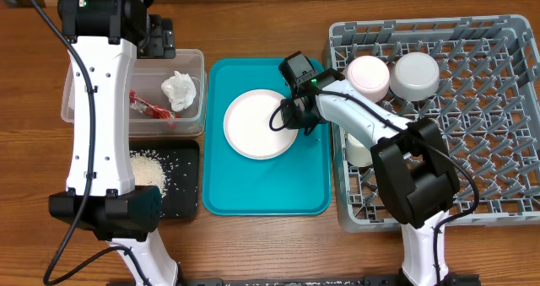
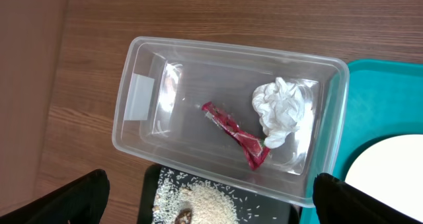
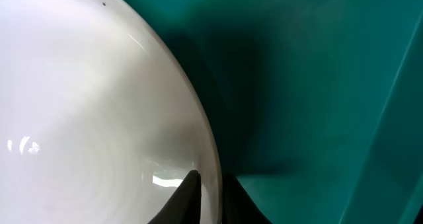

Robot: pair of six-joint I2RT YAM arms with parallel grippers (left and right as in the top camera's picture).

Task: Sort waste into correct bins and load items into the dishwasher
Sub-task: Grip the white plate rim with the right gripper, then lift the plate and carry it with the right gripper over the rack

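Gripping the plate (image 1: pixel 257 124) by its right edge is the step I'm on. It lies flat on the teal tray (image 1: pixel 312 180) in the middle of the surface, with the dish rack (image 1: pixel 498 151) just to the right. The right pincer (image 3: pixel 210 184) straddles the rim, one finger over the plate's face and the other outside on the tray side. From the wrist view I judge it still closing on that rim.

To do this well, I'd confirm the bite is deep enough before lifting, since a glossy rim held by the tips alone could slip. I'd raise the right edge first so the plate tips up on its left edge, then carry it low across to the rack. There I'd set it on edge between the pegs in a free row, clear of the two bowls (image 1: pixel 390 75) at the far left corner and the cup (image 1: pixel 359 149) under the arm.

The left pincer (image 2: pixel 218 197) hangs released over the clear tub (image 2: pixel 132 138), which holds the napkin (image 2: pixel 283 112) and wrapper (image 2: pixel 234 135). It is well out of my path.
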